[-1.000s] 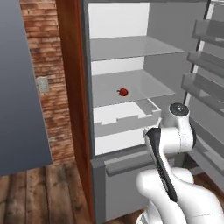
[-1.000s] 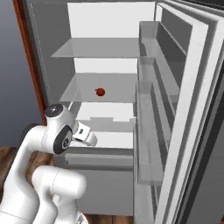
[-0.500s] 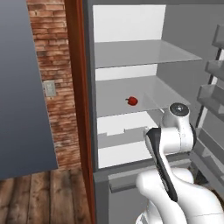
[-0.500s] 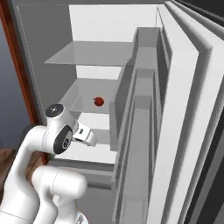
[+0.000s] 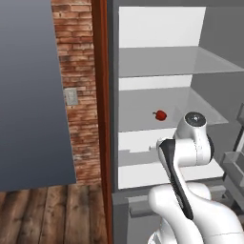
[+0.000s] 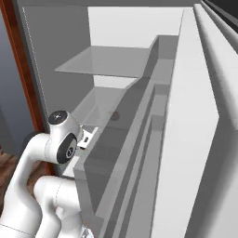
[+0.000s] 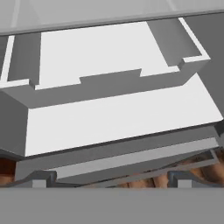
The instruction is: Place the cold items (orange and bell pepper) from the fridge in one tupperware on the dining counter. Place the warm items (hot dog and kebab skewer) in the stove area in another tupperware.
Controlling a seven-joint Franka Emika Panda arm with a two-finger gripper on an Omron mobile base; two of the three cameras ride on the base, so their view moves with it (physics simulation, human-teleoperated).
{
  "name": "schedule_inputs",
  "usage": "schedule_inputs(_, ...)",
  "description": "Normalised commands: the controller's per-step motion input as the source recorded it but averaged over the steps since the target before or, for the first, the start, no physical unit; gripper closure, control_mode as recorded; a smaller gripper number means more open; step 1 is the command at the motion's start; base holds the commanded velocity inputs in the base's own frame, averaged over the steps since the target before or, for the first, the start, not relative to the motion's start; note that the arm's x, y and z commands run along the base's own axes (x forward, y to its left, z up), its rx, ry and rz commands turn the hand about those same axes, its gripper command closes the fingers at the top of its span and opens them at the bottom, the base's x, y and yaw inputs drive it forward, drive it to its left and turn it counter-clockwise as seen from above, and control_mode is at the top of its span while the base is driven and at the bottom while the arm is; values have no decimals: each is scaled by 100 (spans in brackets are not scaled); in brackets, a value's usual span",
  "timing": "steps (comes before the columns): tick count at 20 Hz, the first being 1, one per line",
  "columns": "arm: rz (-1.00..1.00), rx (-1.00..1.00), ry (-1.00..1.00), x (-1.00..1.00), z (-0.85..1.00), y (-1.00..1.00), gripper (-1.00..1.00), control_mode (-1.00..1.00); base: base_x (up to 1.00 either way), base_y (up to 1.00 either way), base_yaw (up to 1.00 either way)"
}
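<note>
Hand (image 7: 109,175) was released, grasping nothing, facing the white fridge drawer (image 7: 118,113); a small red item (image 5: 161,115) sat on the glass shelf (image 5: 190,107) above

the fridge (image 5: 157,33) has smooth matt walls, white at the back and grey at the sides, like plastic. its shelves (image 5: 176,62) look like clear, faintly glossy glass. the drawer (image 7: 113,113) is plain matt white. the wall (image 5: 78,71) is rough red brick beside a smooth reddish wood post (image 5: 101,119). the floor (image 5: 52,214) is brown wood planks. the arm (image 5: 190,200) is glossy white plastic.
</note>
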Motion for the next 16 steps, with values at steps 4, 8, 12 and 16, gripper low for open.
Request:
schedule_inputs(4, 0, 0, 0, 0, 0, 0, -100, 100, 26, 0, 26)
schedule_inputs(8, 18, -2, 0, 5, -2, -1, -100, -100, 0, 0, 0)
schedule_inputs(12, 15, -11, 0, 5, 0, -16, -100, -100, 0, 0, 0)
schedule_inputs(16, 2, -8, -6, 19, 37, -14, -100, -100, 0, 0, 0)
